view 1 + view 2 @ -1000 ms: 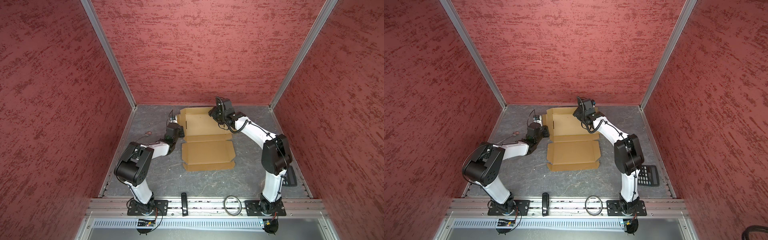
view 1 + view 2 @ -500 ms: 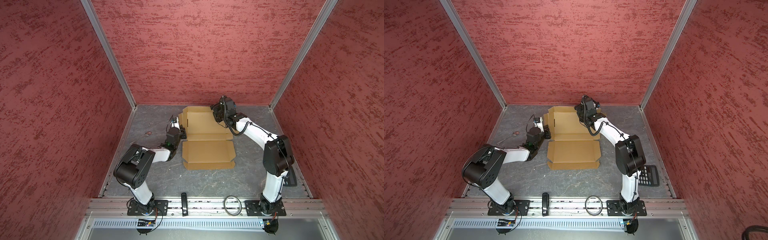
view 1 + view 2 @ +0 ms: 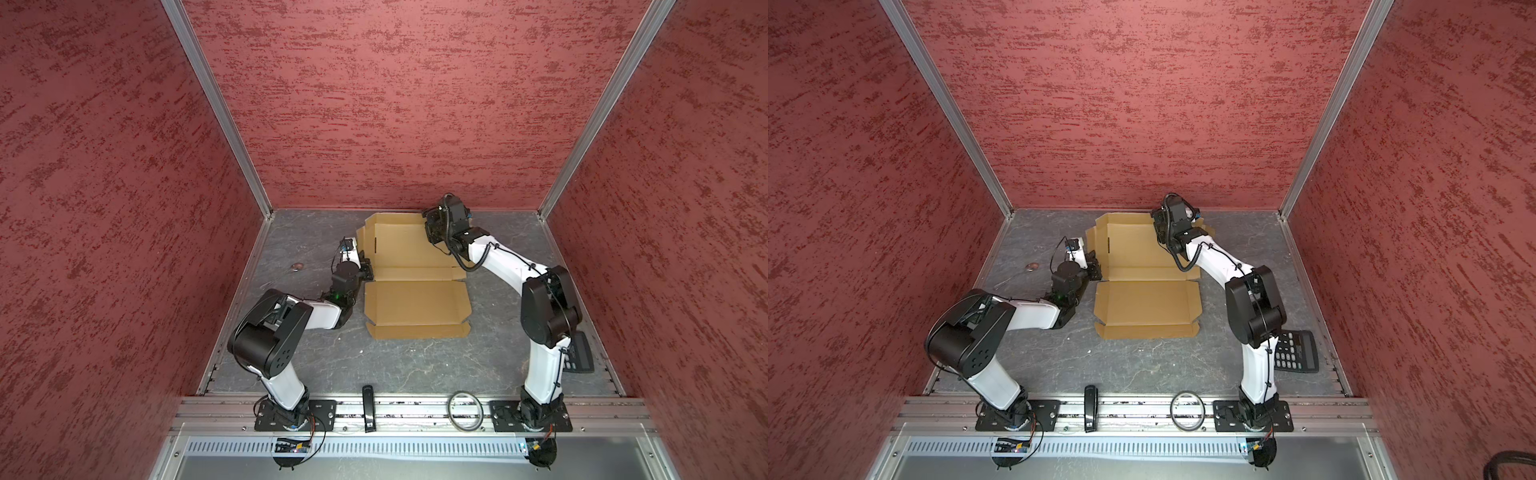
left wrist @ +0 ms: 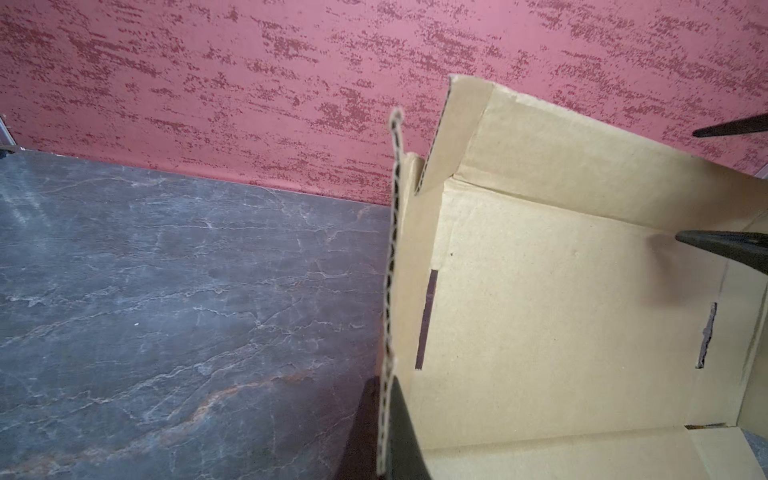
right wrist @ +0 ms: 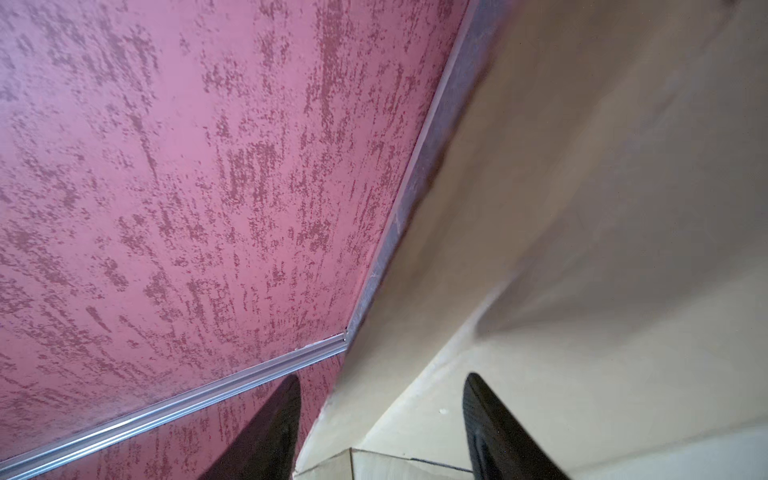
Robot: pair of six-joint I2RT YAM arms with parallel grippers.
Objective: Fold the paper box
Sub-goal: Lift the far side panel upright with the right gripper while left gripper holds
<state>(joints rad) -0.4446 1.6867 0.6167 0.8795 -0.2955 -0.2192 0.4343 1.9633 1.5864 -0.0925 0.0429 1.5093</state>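
The paper box (image 3: 417, 305) (image 3: 1148, 305) is a brown cardboard sheet lying unfolded mid-table, its far panel and side flaps partly raised. My left gripper (image 3: 366, 267) (image 3: 1095, 267) (image 4: 384, 419) is shut on the upright left side flap, whose corrugated edge (image 4: 392, 266) stands between the fingers. My right gripper (image 3: 430, 232) (image 3: 1159, 230) (image 5: 380, 401) is open at the box's far right corner. A raised cardboard flap (image 5: 561, 208) passes between its fingers without being pinched. Both of its fingertips (image 4: 725, 248) show in the left wrist view, one over the box's inner side, the other against the red wall.
A black calculator (image 3: 1295, 351) (image 3: 578, 354) lies by the right arm's base. A metal ring (image 3: 464, 409) (image 3: 1187, 409) and a black bar (image 3: 368, 408) (image 3: 1090, 408) rest on the front rail. A spoon (image 3: 1030, 267) lies left of the box. The red back wall stands just behind the box.
The left arm has shifted slightly toward the front, still holding the left flap. The right gripper has edged along the box's far right corner; the far panel stands a little higher.
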